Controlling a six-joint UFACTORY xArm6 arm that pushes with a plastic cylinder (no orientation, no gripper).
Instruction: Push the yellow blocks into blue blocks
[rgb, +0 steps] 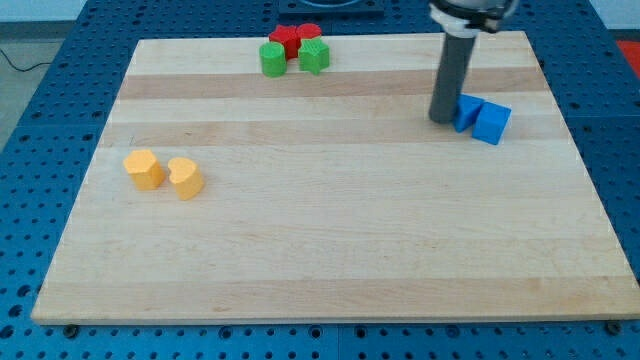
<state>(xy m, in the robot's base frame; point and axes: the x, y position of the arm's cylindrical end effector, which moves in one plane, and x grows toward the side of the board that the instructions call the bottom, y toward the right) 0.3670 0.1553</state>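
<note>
Two yellow blocks lie side by side at the view's left: a hexagonal one (144, 169) and a heart-like one (185, 177) just to its right. Two blue blocks sit at the view's upper right, touching each other: a cube (491, 122) and a smaller blue block (467, 111) partly hidden behind the rod. My tip (441, 121) rests on the board right against the left side of the smaller blue block, far to the right of the yellow blocks.
The wooden board (330, 240) lies on a blue perforated table. At the view's top centre, near the board's far edge, two red blocks (293, 38) and two green blocks (273, 59) (314, 56) are clustered.
</note>
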